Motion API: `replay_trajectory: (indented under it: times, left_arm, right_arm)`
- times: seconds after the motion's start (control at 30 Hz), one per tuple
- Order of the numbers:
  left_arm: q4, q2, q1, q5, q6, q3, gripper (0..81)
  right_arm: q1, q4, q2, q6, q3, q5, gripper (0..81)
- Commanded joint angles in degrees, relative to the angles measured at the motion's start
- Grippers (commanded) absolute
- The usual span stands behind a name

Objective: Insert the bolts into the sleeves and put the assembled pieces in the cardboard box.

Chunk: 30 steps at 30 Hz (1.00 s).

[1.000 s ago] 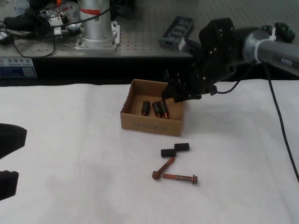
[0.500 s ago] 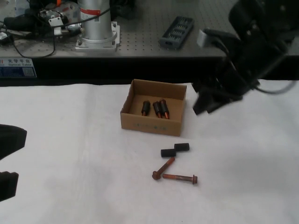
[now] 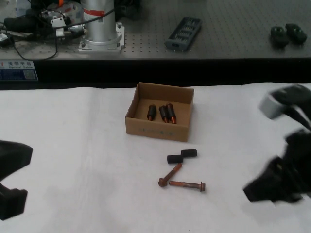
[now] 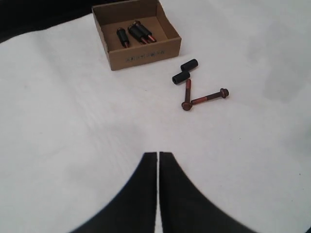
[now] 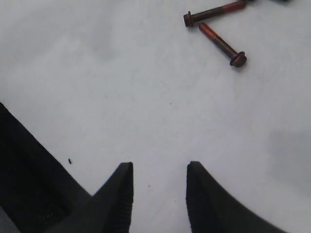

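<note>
Left gripper (image 4: 158, 191): black fingers closed together, nothing between them, over the white cloth (image 4: 63, 126), well apart from the parts.
Right gripper (image 5: 159, 189): black fingers apart, empty, over the cloth near the bolts.
Two rusty orange steel bolts (image 3: 187, 184): loose on the cloth, one's head just beside the other's tip.
Two short black cylindrical sleeves (image 3: 175, 158): side by side between the bolts and the box.
Open brown cardboard box (image 3: 156, 131): holds three assembled pieces (image 3: 162, 113).

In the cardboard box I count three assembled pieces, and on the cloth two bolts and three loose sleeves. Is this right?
No. The high view shows two loose sleeves, not three, on the cloth. The rest holds.
</note>
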Motion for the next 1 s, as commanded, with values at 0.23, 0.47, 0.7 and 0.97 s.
replay_trajectory:
  times: [0.23,0.47,0.7,0.97]
  left_arm:
    - [-1.6,0.1,0.0,-0.1,0.7,0.7,1.1]
    - [-2.0,0.1,0.0,0.1,0.7,0.7,1.1]
    - [-2.0,0.1,0.0,0.1,0.7,0.7,1.1]
    - [-2.0,0.1,0.0,0.1,0.7,0.7,1.1]
  right_arm:
    - [0.2,-0.9,-11.4,2.0,5.1,0.1,28.1]
    - [0.2,-10.1,-9.1,21.1,5.1,0.1,28.1]
    - [0.2,-23.2,-1.7,34.1,5.1,-0.5,28.1]
    - [-0.4,-29.6,9.4,20.3,3.9,-3.5,28.1]
